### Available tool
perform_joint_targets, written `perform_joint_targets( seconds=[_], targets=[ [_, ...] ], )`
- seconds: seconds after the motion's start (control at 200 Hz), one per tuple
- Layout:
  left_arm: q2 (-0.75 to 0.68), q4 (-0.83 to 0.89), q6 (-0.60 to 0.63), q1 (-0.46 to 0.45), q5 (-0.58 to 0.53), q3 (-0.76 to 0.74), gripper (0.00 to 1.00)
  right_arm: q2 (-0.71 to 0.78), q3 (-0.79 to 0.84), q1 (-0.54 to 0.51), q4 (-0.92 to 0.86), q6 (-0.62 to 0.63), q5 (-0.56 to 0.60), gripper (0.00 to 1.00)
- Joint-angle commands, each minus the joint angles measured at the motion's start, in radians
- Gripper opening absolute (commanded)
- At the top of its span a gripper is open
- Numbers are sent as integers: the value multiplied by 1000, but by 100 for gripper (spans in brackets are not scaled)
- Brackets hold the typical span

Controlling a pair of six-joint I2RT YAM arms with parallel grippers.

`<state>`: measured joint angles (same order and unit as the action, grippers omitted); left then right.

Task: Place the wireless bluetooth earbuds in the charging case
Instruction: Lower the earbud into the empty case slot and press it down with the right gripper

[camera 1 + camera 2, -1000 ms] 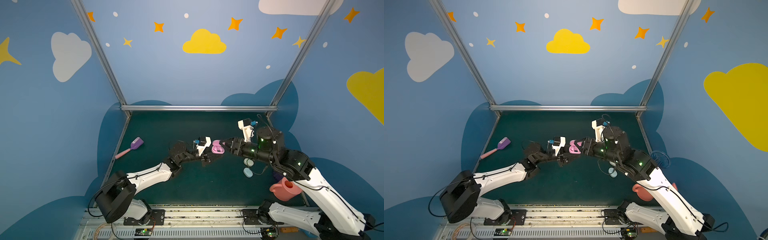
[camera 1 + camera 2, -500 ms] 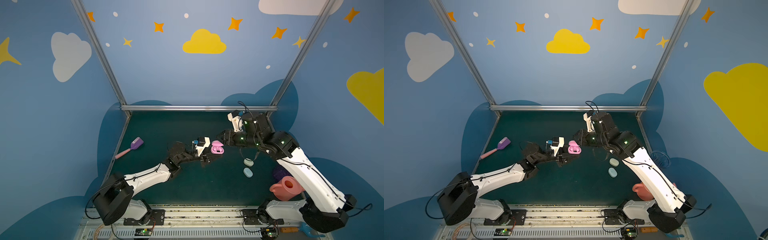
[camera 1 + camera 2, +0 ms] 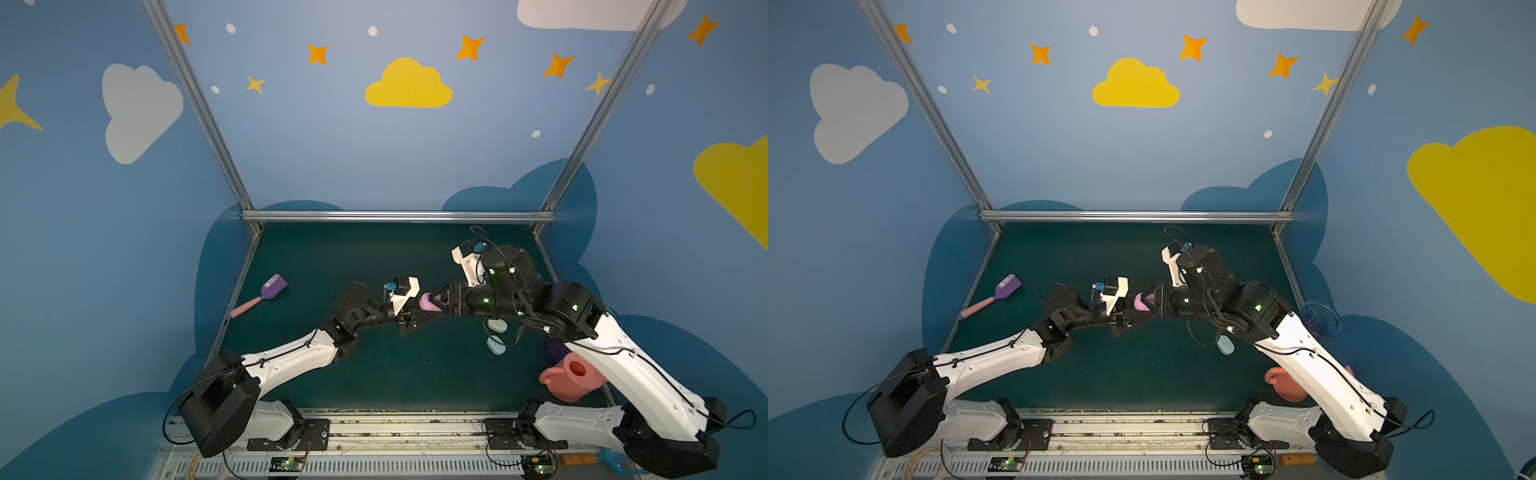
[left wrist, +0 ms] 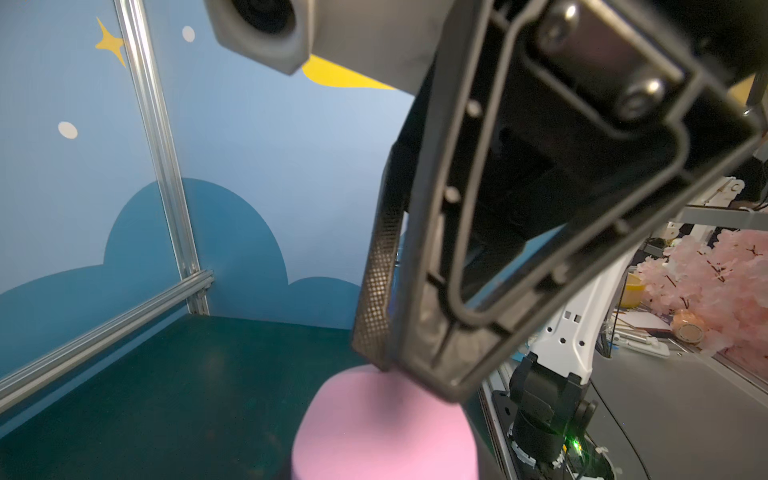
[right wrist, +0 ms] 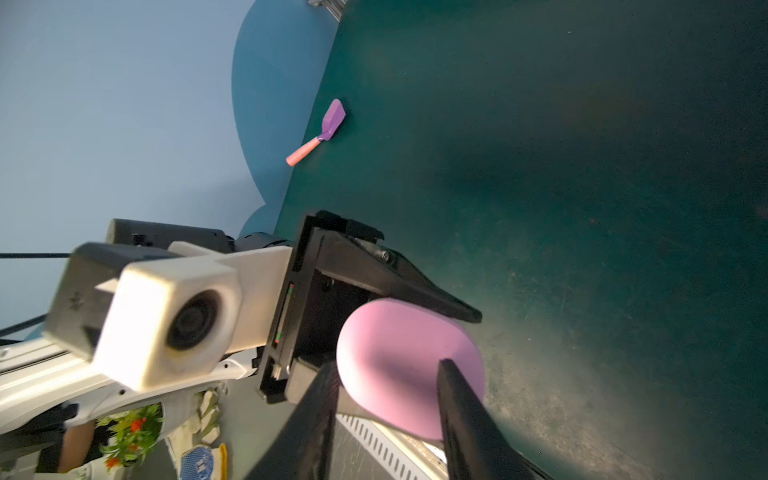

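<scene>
A pink oval charging case (image 3: 430, 302) (image 3: 1140, 302) hangs just above the middle of the green table. My left gripper (image 3: 428, 313) (image 3: 1138, 316) is shut on it from the left; one of its black fingers (image 5: 395, 282) lies along the case (image 5: 395, 361). My right gripper (image 3: 442, 300) (image 3: 1152, 300) (image 5: 386, 365) meets the case from the right. Its jaws stand apart, with the fingertips (image 4: 415, 374) against the edge of the case (image 4: 382, 428). No earbuds show in any view.
A whitish-mint case (image 3: 496, 325) and a pale blue case (image 3: 496, 345) (image 3: 1225, 345) lie under the right forearm. A purple scoop (image 3: 266, 293) (image 5: 324, 129) lies at the left edge, and a pink watering can (image 3: 571, 380) stands front right.
The right arm lifted its gripper back and up off the case, then brought it down to the case again with wider jaws. The left gripper kept the case still.
</scene>
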<state>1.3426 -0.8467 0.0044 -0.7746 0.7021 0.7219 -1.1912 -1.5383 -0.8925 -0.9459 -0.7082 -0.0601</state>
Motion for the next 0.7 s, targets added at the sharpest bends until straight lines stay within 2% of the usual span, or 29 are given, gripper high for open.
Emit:
perform_joint_targets(
  seconds=[0.0,0.075,0.255,0.335,0.611,0.696],
  targets=[
    [-34,9,39,-2,5,16,9,-5,-49,-4,-104,-32,89,60],
    [-30,40,56,-3,12,22,9,-13,-68,14,-135,-55,73,67],
    [-15,95,91,-7,31,37,9,-52,-56,36,-110,-74,-55,74],
    [-10,94,93,-5,32,38,9,-71,-50,35,-84,-85,-99,74],
    [-27,106,105,-5,22,30,9,-120,-45,31,-70,-89,-139,74],
    [-27,106,105,-5,23,28,9,-128,-43,30,-72,-89,-144,70]
  ],
)
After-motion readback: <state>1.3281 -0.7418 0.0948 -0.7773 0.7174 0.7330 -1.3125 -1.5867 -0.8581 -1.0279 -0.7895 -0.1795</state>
